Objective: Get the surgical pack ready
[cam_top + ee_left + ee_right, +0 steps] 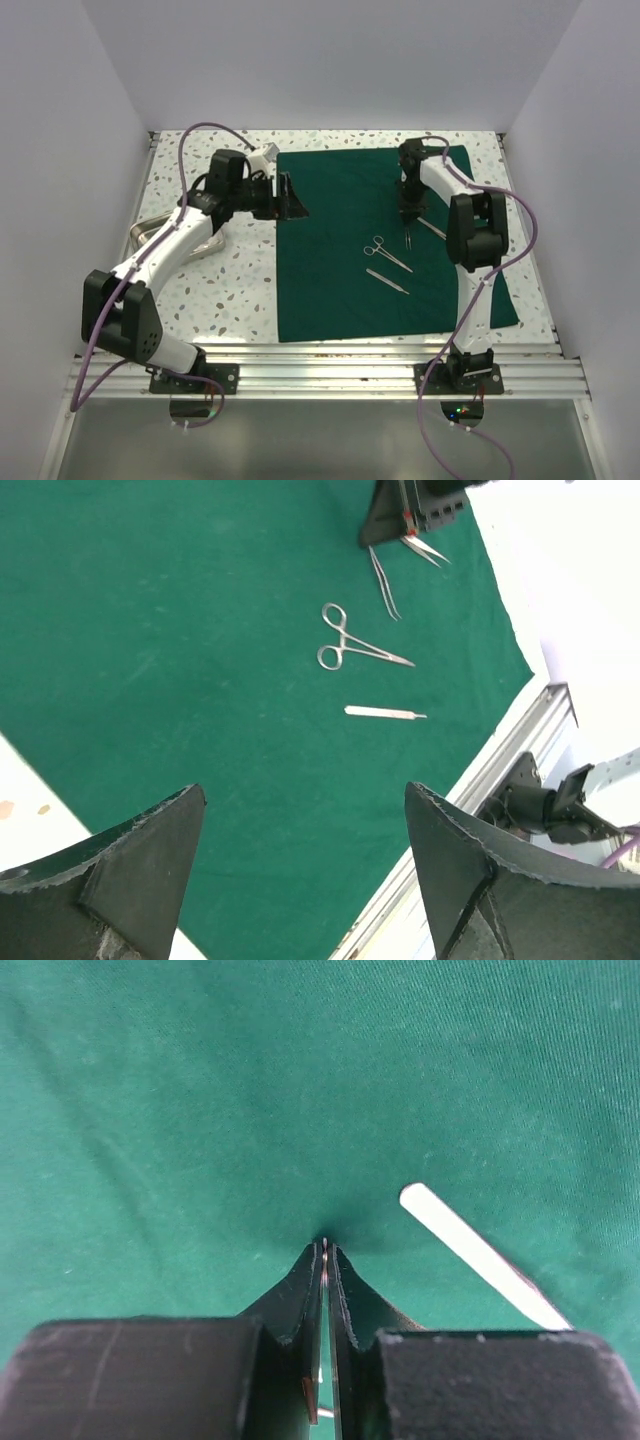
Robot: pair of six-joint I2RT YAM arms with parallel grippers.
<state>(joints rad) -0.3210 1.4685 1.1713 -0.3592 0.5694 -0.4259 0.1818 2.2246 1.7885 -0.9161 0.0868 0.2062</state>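
The surgical pack, a large dark green drape (340, 250), lies flat across the table. On it rest ring-handled forceps (385, 252) and a slim steel handle (388, 281). My right gripper (326, 1245) points down over the drape's far right part. Its jaws are pressed together on thin steel tweezers (385, 585), whose tips hang toward the cloth. A flat steel instrument (480, 1255) lies beside it. My left gripper (300, 790) hovers wide open above the drape's left edge (290, 197) with nothing between its fingers.
A shallow steel tray (150, 232) sits on the speckled tabletop at the left, partly under the left arm. White walls enclose the table on three sides. An aluminium rail (330, 365) runs along the near edge.
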